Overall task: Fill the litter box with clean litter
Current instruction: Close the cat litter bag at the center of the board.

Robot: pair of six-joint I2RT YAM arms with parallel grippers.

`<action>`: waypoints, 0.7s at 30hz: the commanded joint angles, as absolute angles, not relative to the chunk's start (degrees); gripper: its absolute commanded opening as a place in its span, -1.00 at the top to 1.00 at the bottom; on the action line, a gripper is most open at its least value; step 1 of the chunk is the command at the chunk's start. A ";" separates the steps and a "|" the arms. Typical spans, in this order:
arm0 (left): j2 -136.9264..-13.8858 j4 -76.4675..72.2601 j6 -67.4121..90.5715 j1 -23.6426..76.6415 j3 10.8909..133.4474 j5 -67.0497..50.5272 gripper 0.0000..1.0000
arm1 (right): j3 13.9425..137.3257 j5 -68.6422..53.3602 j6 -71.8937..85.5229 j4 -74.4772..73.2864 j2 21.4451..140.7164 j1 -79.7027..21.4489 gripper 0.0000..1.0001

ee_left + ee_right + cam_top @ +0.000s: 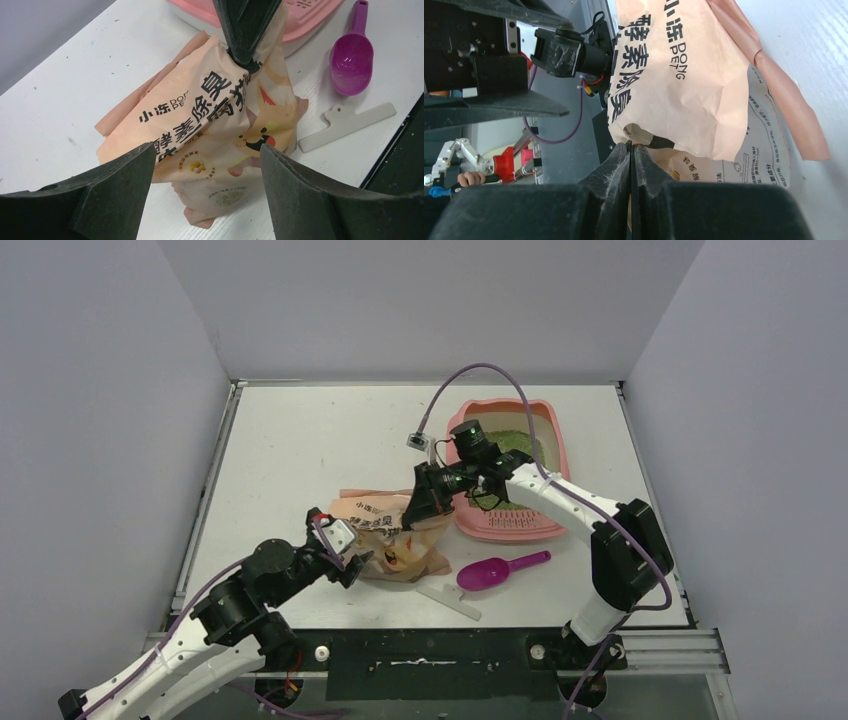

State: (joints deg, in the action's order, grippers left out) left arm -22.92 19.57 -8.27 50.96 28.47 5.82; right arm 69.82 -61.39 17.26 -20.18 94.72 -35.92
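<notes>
The right end effector had its 2 fingers pressed flat together, pinching a fold of the upper edge of a peach-coloured bag printed with dark Chinese lettering and a cartoon fox. The bag stood slumped on the white worktop, its top drawn up towards that pinch.

The left end effector sat at the near-left side of the bag with its fingers spread wide, gripping nothing; in its own wrist view the bag's lower part showed in the gap between them. Whether either finger touched the bag, I could not tell.

The pink litter box lay just beyond the bag to the right, its slotted strip at the end nearest the bag. Green litter covered the floor of the end farther from the bag.

A magenta scoop lay on the worktop just right of the bag. A white clip lay near the bag's near-right corner.
</notes>
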 commanded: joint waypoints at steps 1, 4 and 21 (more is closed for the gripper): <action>-21.51 20.54 -9.56 51.07 32.62 7.58 -0.48 | 70.70 -57.98 27.71 -7.45 93.78 -39.98 1.00; -20.82 21.74 -9.74 51.11 33.53 8.81 -0.48 | 70.64 -54.61 36.01 2.07 94.93 -42.09 1.00; -28.09 18.25 -26.09 51.07 33.95 -1.29 -0.54 | 65.64 -56.68 30.88 -9.99 90.22 -31.95 -0.06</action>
